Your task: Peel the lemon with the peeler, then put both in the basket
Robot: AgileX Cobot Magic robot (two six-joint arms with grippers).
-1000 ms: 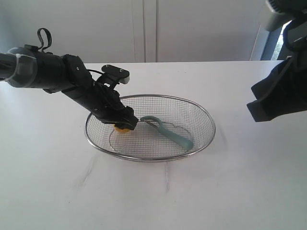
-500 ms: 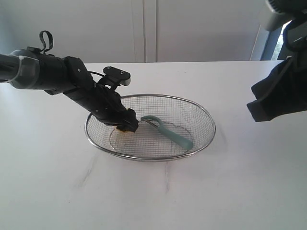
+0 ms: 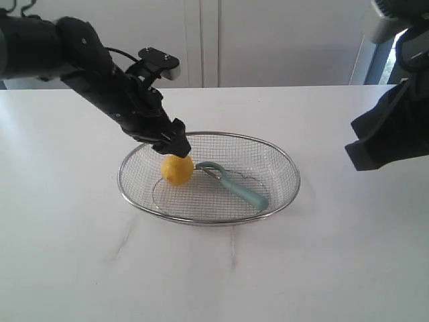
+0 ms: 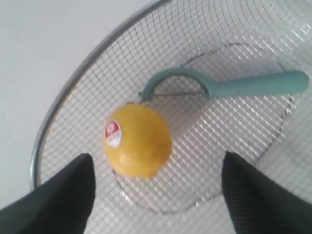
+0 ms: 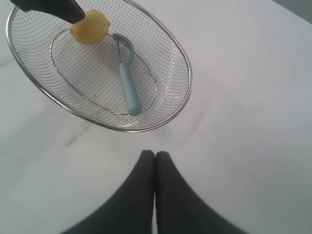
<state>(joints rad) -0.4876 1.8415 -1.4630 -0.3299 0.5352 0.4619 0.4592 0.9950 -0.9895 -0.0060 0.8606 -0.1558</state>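
Inside the basket we see the lemon beside the peeler; left jaws apart above it, right jaws together.

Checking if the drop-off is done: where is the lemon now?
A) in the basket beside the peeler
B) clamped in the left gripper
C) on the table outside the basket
A: the lemon lies in the basket by the peeler, left gripper open above it.

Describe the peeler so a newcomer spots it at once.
Find the wire-mesh basket on the white table. Inside lie a round yellow lemon and, beside it, the peeler. It is the slim one with a teal handle and looped blade head.
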